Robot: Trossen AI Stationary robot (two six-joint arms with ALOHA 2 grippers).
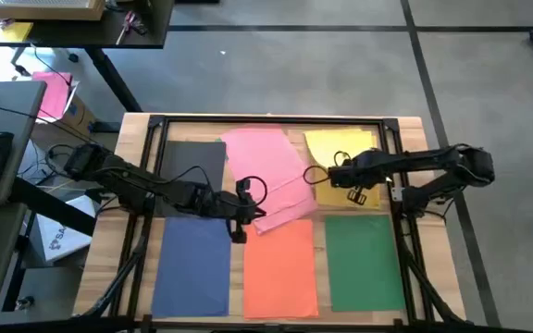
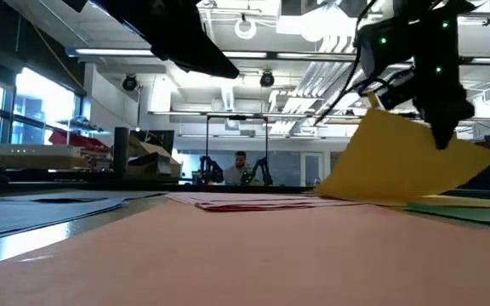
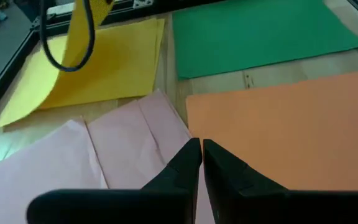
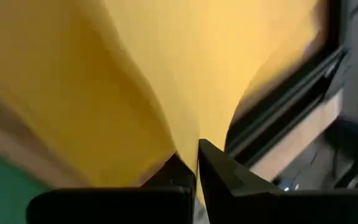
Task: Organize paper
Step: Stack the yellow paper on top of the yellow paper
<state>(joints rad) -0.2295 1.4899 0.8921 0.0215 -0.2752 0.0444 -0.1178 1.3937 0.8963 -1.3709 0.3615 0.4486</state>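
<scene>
On the wooden table with a black frame (image 1: 137, 129), the thin rectangular coloured paper sheets lie in two rows. At the left of the far row lies the dark grey sheet (image 1: 197, 157); in front of it, in the near row, lies the blue sheet (image 1: 192, 264). The left gripper (image 1: 241, 222) sits at the centre of the table, at the near edge of the pale pink sheets (image 1: 262, 171), just where they meet the far edge of the orange sheet (image 1: 280, 268). In the left wrist view its two dark fingers (image 3: 188, 165) stand together, their tips at the pink edge (image 3: 135, 143); whether any paper is caught between them cannot be determined. The pink sheets lie askew, overlapping the space between the grey sheet and the yellow sheet (image 1: 340, 148). The right gripper (image 1: 339, 178) is located at the near edge of the yellow sheet, beyond the green sheet (image 1: 364, 259). Its fingers (image 4: 219, 171) are clamped on the yellow paper (image 4: 166, 74), which passes between them. In the low view the yellow sheet (image 2: 407, 161) is lifted and tilted, one edge raised at the gripper, the other resting on the table.
</scene>
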